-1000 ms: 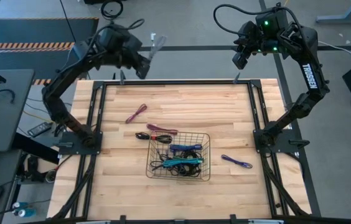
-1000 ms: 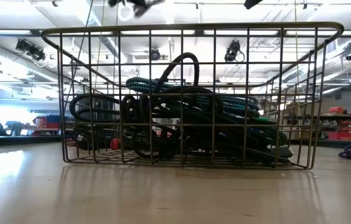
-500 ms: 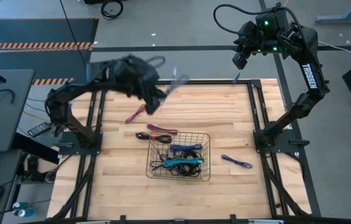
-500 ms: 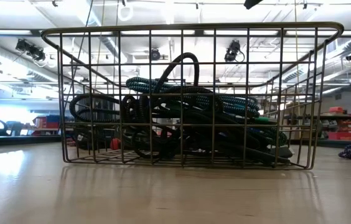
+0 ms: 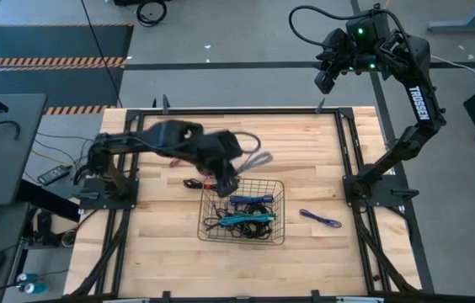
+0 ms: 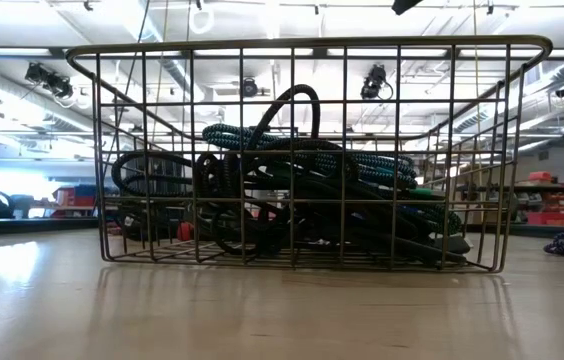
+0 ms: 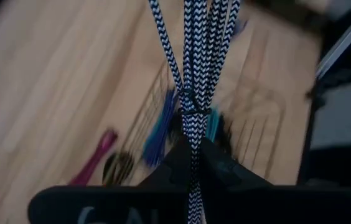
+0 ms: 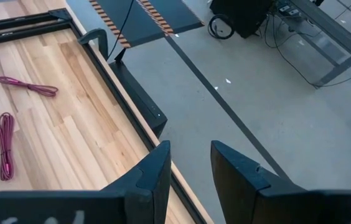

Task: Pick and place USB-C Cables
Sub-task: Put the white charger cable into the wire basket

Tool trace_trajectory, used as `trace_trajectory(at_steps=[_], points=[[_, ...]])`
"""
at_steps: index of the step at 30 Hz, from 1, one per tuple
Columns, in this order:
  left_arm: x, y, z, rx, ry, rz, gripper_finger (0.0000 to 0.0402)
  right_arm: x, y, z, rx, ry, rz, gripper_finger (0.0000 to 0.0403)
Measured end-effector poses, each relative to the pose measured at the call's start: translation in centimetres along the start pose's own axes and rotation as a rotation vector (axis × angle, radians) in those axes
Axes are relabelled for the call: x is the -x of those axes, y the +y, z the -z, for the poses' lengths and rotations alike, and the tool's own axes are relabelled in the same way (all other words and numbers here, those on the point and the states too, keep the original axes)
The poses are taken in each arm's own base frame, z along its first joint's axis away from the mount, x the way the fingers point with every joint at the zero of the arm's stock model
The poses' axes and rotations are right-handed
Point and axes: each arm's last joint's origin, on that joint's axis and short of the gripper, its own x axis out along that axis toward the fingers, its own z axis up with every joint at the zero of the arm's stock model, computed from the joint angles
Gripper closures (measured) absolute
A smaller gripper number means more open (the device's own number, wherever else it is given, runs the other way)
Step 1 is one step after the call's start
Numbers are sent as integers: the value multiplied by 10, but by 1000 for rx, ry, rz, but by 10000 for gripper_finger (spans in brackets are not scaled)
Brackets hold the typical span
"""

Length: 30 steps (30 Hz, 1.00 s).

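Note:
My left gripper [image 5: 239, 167] hangs over the table just beyond the far left corner of the wire basket [image 5: 276, 225], shut on a black-and-white braided USB-C cable bundle [image 7: 194, 56] that also shows in the high view [image 5: 259, 158]. The basket holds several cables, blue [image 5: 250, 200], teal [image 5: 244, 218] and black, piled on its floor [image 6: 292, 200]. A purple cable [image 5: 320, 219] lies on the table right of the basket and a black one [image 5: 191, 183] left of it. My right gripper [image 8: 188, 168] is open, raised beyond the table's far right corner [image 5: 326, 77]. My left gripper pinches the braided bundle between its two fingers, just on the near side of the bundle's tie [image 7: 191, 134]. The fingers slant down and lie along the bundle. The rest of it sticks out past the fingertips, lifted clear of the table.
Two magenta cables [image 8: 27, 86] [image 8: 4, 138] lie on the wood left of the basket's far side, partly under my left arm in the high view. Black frame rails [image 5: 345, 143] edge the table. Bare wood spreads near the front edge [image 5: 221, 269].
My left gripper has swung from beyond the table's far edge toward the near edge and the basket, sinking and tipping further down, still shut on the braided cable, which travelled with it clear of the table. The right arm kept still.

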Motion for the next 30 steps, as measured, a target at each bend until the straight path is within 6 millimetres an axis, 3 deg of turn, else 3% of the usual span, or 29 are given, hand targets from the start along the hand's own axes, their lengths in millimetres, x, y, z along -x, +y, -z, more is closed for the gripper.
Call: trace_trajectory(at_steps=[14, 21, 30], points=[[-91, -43, 35, -220, 337, -83, 387, 0, 0, 1, -29, 6, -1, 283], [-127, -46, 47, -347, 470, -85, 387, 0, 0, 1, -60, 7, -2, 283], [-153, -41, 41, -414, 474, -1, 387, 0, 1, 2, -59, 23, -5, 283]])
